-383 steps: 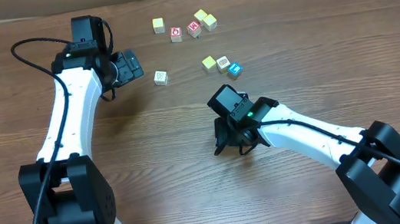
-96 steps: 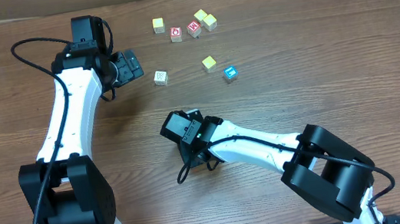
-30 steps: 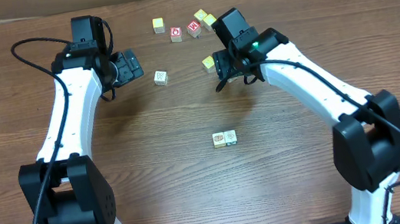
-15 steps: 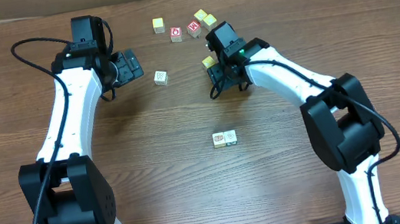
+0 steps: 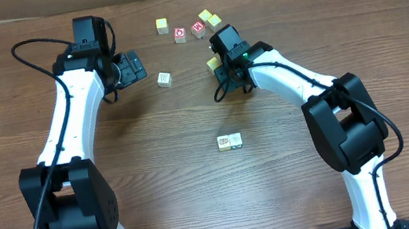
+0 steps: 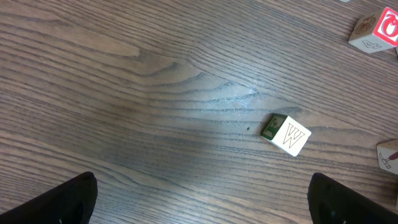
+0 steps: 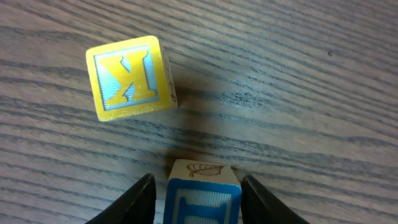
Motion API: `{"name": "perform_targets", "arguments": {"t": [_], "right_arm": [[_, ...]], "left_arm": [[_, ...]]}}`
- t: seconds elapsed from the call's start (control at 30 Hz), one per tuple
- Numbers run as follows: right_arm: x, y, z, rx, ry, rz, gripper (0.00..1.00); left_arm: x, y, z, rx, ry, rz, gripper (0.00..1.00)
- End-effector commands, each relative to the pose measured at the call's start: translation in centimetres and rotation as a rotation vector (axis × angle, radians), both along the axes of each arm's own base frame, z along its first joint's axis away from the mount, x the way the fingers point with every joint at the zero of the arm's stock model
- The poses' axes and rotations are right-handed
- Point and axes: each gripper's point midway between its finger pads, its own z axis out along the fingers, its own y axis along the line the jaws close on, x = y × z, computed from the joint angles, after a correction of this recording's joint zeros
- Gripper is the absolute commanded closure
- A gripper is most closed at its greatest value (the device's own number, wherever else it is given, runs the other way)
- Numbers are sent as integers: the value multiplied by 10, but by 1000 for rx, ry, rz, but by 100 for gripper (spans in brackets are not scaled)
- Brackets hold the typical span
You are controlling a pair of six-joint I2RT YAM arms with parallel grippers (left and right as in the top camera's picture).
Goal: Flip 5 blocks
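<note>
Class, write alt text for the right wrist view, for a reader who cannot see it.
The right gripper straddles a blue-faced block with a leaf drawn on its side, fingers close on either flank; whether they grip is unclear. Just beyond, a yellow block printed with a K lies apart on the wooden table.

A pair of blocks (image 5: 229, 141) lies touching at mid-table. A blue-faced block (image 7: 202, 196) stands just beside a tilted yellow K block (image 7: 129, 78). A W block (image 6: 287, 134) lies apart.
</note>
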Motion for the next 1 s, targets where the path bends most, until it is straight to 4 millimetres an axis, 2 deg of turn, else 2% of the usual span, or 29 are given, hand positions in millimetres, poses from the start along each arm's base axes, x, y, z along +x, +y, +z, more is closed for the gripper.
{"name": "perform_targets", "arguments": {"t": [0.0, 0.03, 0.1, 0.27, 0.47, 0.6, 0.73, 0.83, 0.97], "right_arm": [[0, -1, -3, -12, 1, -2, 59], [1, 0, 1, -9, -3, -2, 62], [2, 0, 12, -3, -13, -3, 64], [0, 17, 69, 70, -63, -20, 67], [-39, 54, 141, 152, -104, 86, 70], [-79, 80, 170, 217, -87, 75, 72], [-114, 100, 163, 261, 5, -19, 76], [-138, 109, 145, 273, 81, -109, 76], [-161, 114, 110, 218, 116, -185, 76]], "left_arm": [[5, 0, 4, 2, -13, 21, 0], [5, 0, 4, 3, -13, 21, 0], [5, 0, 4, 3, -13, 21, 0], [5, 0, 4, 3, -13, 21, 0], [5, 0, 4, 2, -13, 21, 0], [5, 0, 4, 3, -13, 21, 0], [5, 0, 4, 2, -13, 21, 0], [5, 0, 4, 3, -13, 21, 0], [5, 0, 4, 3, -13, 21, 0]]}}
